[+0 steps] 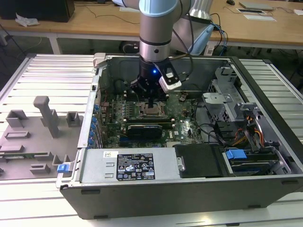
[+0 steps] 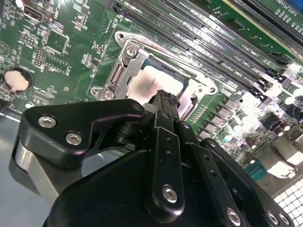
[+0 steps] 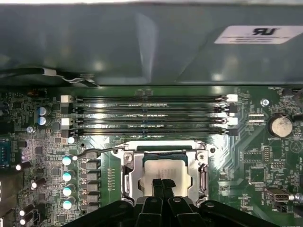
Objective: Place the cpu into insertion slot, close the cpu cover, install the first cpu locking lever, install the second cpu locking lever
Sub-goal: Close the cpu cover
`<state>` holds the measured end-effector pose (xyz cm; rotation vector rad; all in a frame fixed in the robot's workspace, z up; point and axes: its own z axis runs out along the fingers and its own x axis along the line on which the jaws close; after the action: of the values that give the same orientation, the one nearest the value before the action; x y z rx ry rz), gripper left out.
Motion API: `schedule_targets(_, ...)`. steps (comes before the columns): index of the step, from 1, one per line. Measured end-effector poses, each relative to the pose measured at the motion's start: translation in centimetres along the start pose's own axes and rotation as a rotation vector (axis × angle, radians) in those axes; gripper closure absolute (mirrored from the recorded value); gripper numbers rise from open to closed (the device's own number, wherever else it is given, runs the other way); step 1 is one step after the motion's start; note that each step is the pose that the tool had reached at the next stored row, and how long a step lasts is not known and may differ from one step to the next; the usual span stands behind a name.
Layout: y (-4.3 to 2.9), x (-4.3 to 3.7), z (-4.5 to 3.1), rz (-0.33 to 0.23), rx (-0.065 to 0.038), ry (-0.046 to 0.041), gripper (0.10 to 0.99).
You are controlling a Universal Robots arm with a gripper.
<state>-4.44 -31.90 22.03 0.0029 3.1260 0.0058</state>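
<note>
My hand [image 3: 163, 183] hangs with fingers pressed together, gripping nothing, its tip over the cpu [image 3: 161, 169]. The cpu sits in the insertion slot [image 3: 163, 154] on the green board inside the open computer case [image 1: 189, 198]. The cpu cover [image 3: 204, 171] appears folded flat, framing the chip through its window. I judge the closed fingers give a narrow tip suited to pushing here. A wire lever [image 3: 99, 151] lies alongside the socket; latched or not, I cannot tell
</note>
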Motion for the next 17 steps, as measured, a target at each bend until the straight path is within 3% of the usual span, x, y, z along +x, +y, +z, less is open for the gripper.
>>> schedule_targets(17,0.0,1.53,0.94,-0.061,-0.001,-0.0009,0.98)
